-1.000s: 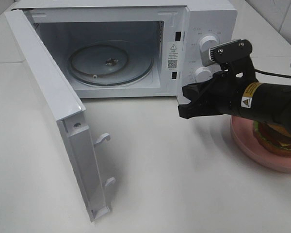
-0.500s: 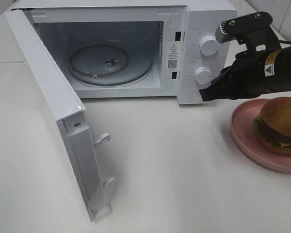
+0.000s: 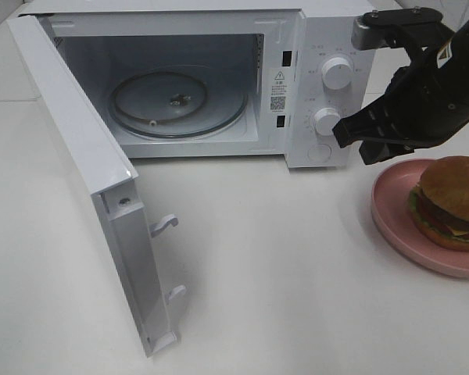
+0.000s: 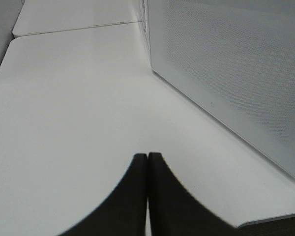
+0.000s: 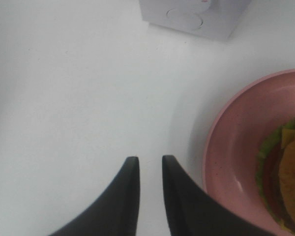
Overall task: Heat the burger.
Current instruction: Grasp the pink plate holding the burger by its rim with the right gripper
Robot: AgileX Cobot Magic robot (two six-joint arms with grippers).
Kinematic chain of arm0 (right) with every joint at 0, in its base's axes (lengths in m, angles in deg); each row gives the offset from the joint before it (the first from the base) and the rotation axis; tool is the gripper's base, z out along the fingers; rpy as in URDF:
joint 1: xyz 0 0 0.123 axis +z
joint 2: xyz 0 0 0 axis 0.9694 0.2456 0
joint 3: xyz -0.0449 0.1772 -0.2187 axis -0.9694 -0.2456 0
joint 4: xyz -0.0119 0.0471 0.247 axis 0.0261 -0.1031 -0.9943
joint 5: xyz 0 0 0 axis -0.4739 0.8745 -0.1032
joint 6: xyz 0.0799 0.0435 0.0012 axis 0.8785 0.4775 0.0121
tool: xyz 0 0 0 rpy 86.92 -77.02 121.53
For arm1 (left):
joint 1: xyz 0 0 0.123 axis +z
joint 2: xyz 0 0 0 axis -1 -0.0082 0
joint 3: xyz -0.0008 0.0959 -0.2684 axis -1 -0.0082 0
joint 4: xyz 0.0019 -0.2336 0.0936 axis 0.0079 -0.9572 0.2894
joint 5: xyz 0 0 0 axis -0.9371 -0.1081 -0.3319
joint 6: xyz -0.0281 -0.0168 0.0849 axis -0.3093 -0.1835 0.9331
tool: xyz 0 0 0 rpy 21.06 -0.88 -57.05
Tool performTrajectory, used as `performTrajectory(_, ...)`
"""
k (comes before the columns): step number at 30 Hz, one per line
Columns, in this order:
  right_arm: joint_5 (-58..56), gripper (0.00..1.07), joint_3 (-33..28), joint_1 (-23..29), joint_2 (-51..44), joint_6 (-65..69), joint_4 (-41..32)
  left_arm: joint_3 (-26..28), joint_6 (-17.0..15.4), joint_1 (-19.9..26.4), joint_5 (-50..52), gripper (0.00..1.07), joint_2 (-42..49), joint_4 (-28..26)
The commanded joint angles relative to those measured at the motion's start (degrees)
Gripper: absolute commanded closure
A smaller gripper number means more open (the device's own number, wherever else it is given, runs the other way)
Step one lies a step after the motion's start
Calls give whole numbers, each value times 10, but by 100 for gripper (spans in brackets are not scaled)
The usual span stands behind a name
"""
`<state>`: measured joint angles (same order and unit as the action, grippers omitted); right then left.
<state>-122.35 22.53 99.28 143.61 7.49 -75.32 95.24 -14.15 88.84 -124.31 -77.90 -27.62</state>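
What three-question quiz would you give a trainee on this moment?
1. True or false: the burger sits on the bare table.
2. The right claw holds: A the burger, B a knob, C nothing.
3. Fill in: the door of the microwave stands ____.
Key: 1 false, it sits on the pink plate. 2 C. 3 open.

The microwave's front frame carries a warning-triangle sticker and, below it, a QR code. The small print there and around the knobs is unreadable.
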Motion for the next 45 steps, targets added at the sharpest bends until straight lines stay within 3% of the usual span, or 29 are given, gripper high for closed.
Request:
performTrajectory(1, -10, 79, 4, -1, -5, -19, -19, 0, 1, 0, 7, 106, 11, -2)
performTrajectory(2, -14, 76, 4, -1, -4, -18, -19, 0, 1, 0, 7, 106, 11, -2)
performTrajectory(3, -19, 65, 4, -1, -4, -11, -19, 0, 1, 0, 7, 106, 11, -2)
performTrajectory(4, -19, 65, 4, -1, -4, -11, -19, 0, 1, 0, 7, 106, 11, -2)
performTrajectory(5, -18, 53, 4, -1, -4, -5, -21, 0, 1, 0, 7, 106, 11, -2)
performTrajectory(6, -18, 53, 4, -1, -4, -5, -21, 0, 1, 0, 7, 106, 11, -2)
performTrajectory(8, -17, 40, 4, -1, -3, -5, -21, 0, 1, 0, 7, 106, 11, -2)
performTrajectory(10, -19, 36, 4, -1, 0, -5, -20, 0, 1, 0, 7, 106, 11, -2)
performTrajectory(20, -44, 37, 5, -1, 68, 24, -9, 0, 1, 0, 7, 106, 11, -2)
performTrajectory(29, -53, 37, 23, -1, 146, 49, 87, 0, 1, 0, 7, 106, 11, -2)
performTrajectory(39, -74, 37, 65, -1, 224, 51, 96, 0, 1, 0, 7, 106, 11, -2)
performTrajectory(45, -75, 38, 66, -2, 262, 75, 138, 0, 1, 0, 7, 106, 11, -2)
